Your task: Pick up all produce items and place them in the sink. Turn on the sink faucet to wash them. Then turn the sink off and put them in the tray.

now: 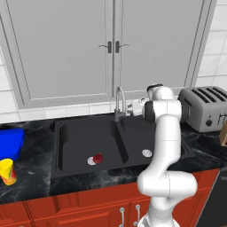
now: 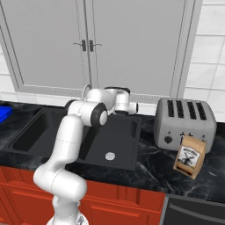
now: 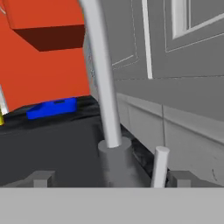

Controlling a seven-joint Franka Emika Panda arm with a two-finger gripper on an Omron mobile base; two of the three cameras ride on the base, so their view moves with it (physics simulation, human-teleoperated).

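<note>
Black sink [image 1: 71,150] holds the red fruit [image 1: 98,158]; tool [image 3: 111,179] released at the half-hidden faucet [image 3: 103,83].

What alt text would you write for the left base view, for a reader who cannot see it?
A white robot arm reaches its end effector toward the faucet behind a black double sink. A small dark-red fruit lies by the left basin's drain. A blue tray and yellow cup sit left, a toaster right.
</note>
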